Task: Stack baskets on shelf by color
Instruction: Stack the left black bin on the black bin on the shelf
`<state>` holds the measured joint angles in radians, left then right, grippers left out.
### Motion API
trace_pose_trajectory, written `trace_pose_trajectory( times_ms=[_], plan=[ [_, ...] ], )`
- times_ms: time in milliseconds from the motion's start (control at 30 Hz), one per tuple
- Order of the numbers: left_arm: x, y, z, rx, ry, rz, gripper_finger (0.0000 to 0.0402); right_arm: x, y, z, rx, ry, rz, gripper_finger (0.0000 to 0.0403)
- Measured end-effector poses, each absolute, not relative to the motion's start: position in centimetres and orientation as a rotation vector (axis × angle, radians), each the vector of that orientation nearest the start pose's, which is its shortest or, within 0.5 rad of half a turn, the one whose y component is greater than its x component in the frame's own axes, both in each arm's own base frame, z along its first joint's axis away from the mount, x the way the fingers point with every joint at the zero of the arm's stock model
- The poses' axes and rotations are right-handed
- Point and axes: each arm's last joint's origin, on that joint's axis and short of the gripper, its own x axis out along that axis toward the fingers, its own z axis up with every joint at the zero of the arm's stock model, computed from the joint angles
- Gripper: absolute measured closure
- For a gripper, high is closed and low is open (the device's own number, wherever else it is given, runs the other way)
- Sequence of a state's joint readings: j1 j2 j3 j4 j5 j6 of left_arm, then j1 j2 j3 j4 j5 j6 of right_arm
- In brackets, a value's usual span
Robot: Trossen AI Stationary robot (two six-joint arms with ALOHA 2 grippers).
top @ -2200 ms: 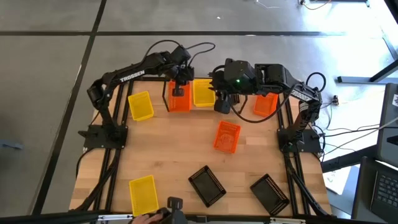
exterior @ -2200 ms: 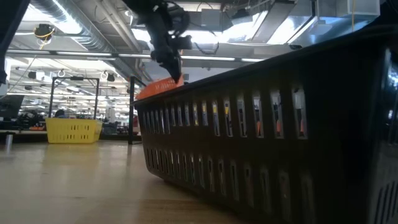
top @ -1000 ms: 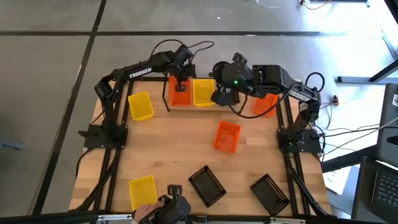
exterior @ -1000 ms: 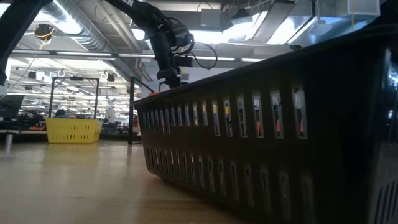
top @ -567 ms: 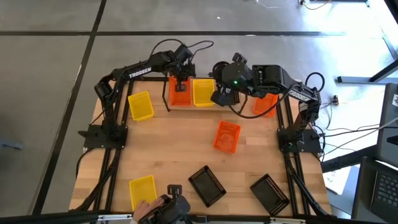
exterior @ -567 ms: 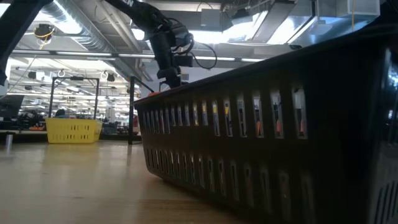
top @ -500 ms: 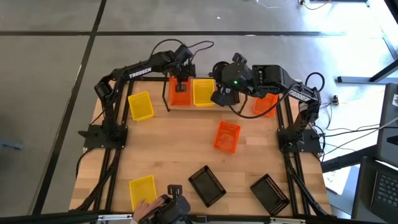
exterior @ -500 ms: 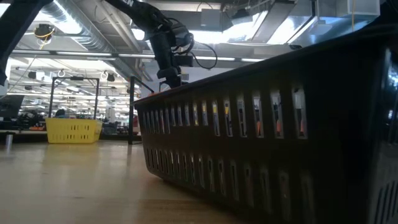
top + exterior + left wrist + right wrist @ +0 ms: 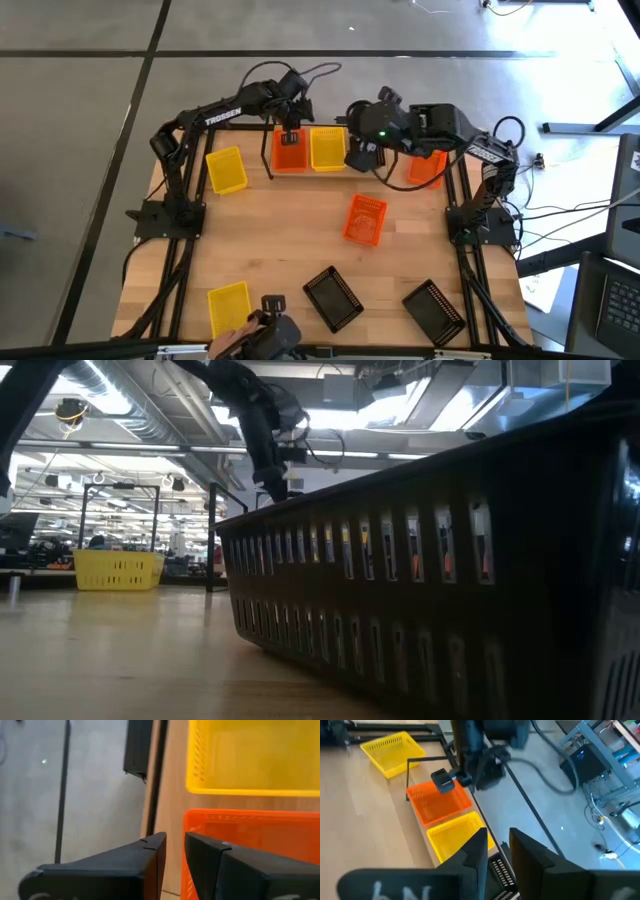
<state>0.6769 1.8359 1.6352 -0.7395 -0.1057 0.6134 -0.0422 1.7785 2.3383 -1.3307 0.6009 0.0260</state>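
The left gripper [image 9: 290, 124] has let go of the orange basket [image 9: 289, 152], which 2.2 seconds ago hung raised in its grip and now sits on the shelf [image 9: 272, 172], at its left end, with a small gap to the yellow basket [image 9: 327, 148] beside it. The gripper has lowered slightly and hovers just over the far rim of that orange basket, its fingers parted with nothing between them. That likely completes one placement: the shelf now carries one orange, one yellow and one black basket side by side, with no stack started yet. The right gripper [image 9: 362, 156] hangs near the shelf's right end, by the yellow basket, its fingers a little apart and holding nothing. The left wrist view shows what the overhead cannot: the dark fingers [image 9: 150, 851] straddle the orange rim without pinching it. The right wrist view gives an angled look at the shelved baskets and the left gripper over them. Only the high view takes in all the baskets still off the shelf, including the loose orange basket [image 9: 365, 219] in front of the shelf. The low view is mostly blocked by a black basket [image 9: 440, 570].
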Motion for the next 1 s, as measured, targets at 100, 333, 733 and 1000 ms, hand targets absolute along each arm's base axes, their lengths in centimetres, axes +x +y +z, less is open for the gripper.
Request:
trace_pose_trajectory(
  times_ms=[100,333,733,1000],
  plan=[
    [30.0,24.3,31.2,0.228,1.016,0.407,0.0341,29.7,-2.9,48.8,-0.142,0.73,-0.64,0.0324],
    [27.6,20.8,36.6,0.104,0.773,0.276,0.0342,27.3,-2.1,48.2,-0.072,0.892,-0.528,0.0324],
    [25.6,12.9,40.4,0.033,0.731,0.081,0.0342,28.0,3.3,47.0,-0.019,0.981,0.012,0.0325],
    [24.8,7.9,41.5,-0.006,0.744,-0.03,0.0342,28.6,6.9,42.1,0.011,1.197,0.077,0.0325]
  ],
)
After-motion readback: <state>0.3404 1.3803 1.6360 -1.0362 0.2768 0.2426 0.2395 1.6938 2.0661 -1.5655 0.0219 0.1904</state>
